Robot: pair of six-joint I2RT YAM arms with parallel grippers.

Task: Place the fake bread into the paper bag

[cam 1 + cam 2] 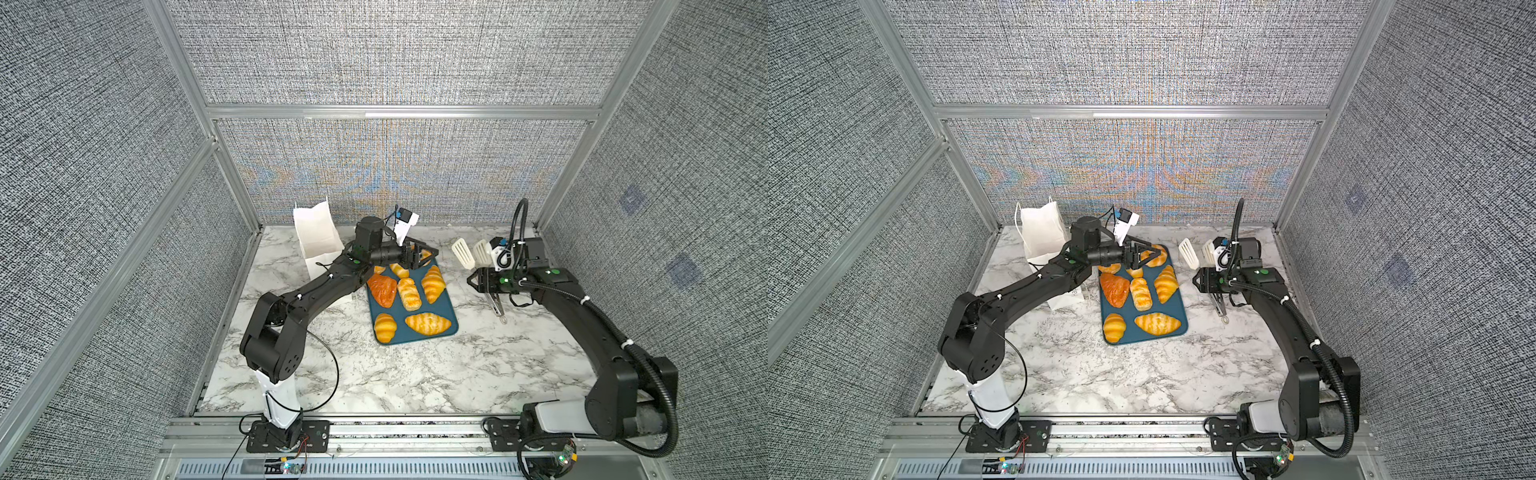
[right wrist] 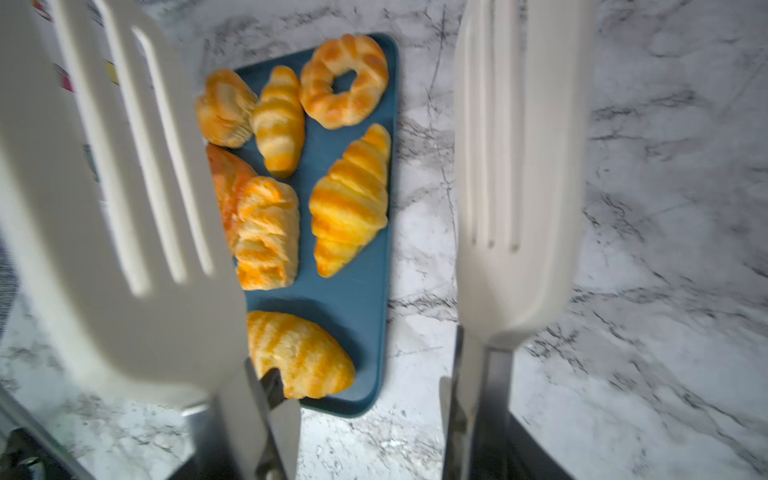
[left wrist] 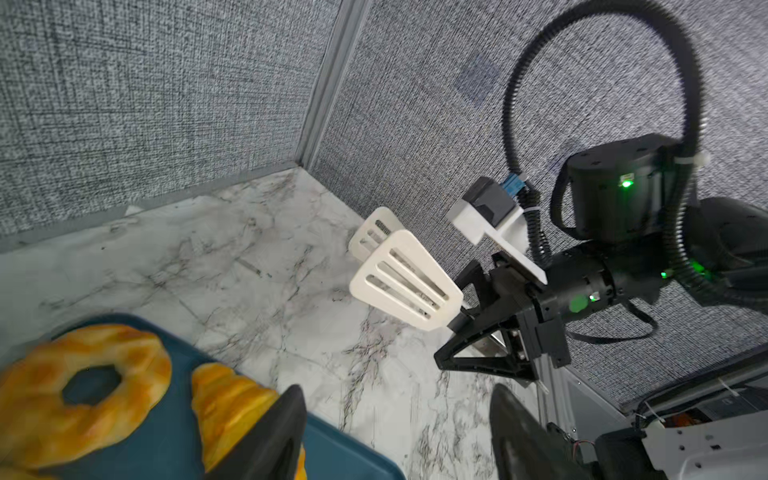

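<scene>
I count eight bread [image 1: 428, 324] pieces, all on the tray [image 1: 444, 309]. Two read badly from above. The ring [image 1: 1158, 262] at the tray's far right corner sits under the left gripper [image 1: 434, 252]. One piece at the tray's far left corner is mostly covered by the left arm [image 1: 332, 282]. The right wrist view shows the ring [image 2: 370, 95] whole but only seven pieces. There the triangle [image 2: 226, 183] is half behind a tongs [image 2: 124, 208] paddle, and the tray's near left corner is fully behind it. That view is smeared.

Left gripper hovers over the tray's far end, jaws spread, nothing between them. In its own wrist view the fingers [image 3: 282, 432] are cut off by the frame edge, one overlapping a roll [image 3: 232, 399] on the tray [image 3: 166, 436].

Right gripper [image 1: 478, 279] is right of the tray, apart from it, clamped on the tongs [image 1: 463, 251] handles. Paddles stand apart, raised off the table [image 1: 415, 374]; the handle end pokes out the gripper's other side. From above the grip point is hard to make out. The left wrist view shows the right gripper [image 3: 461, 324] around the handles.

Bag [image 1: 316, 232] stands just off the tray's far left corner. The left arm crosses its middle, so the lettering is mostly hidden. I can't see inside it or tell how wide its mouth is.
</scene>
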